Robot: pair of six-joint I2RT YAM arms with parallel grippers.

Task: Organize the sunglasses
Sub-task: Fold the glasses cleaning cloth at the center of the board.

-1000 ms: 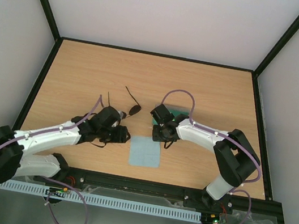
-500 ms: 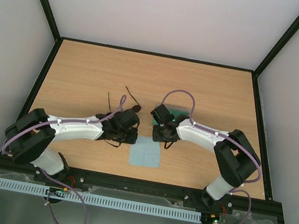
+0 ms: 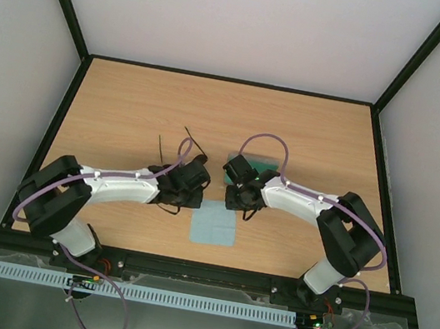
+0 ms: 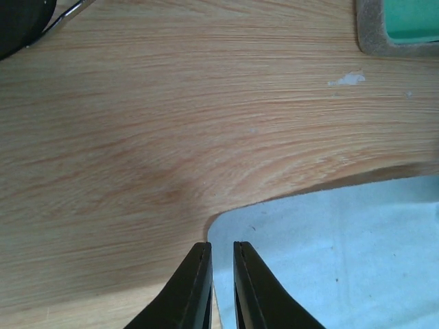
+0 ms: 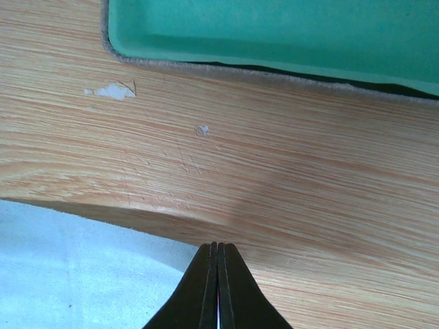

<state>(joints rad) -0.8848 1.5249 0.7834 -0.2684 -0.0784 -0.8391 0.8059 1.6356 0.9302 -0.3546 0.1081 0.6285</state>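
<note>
Now the left gripper (image 4: 221, 248) sits low over the table (image 3: 128, 107), right at the corner of the light blue cloth (image 4: 343, 260). Its jaws are drawn in to a thin slit, and the cloth's edge runs straight under that slit. Whether they actually pinch the cloth, I cannot tell.

And the sunglasses (image 3: 189, 140)? They lie on the wood just beyond the left wrist, thin dark arms splayed out toward the back of the table, lenses mostly hidden under the arm in the overhead view. From the left wrist camera one dark round lens (image 4: 17, 24) peeks in at the top left corner, off to the side of the fingertips and clearly apart from them. Nothing is touching the glasses.

Over on the other side, the right gripper (image 5: 218, 252) is fully closed, fingers pressed flat together with nothing between them. It hovers right at the cloth's other upper corner, across bare wood from the grey case (image 5: 274, 34), whose green inside faces up. The sunglasses lie outside that case, to its left.
</note>
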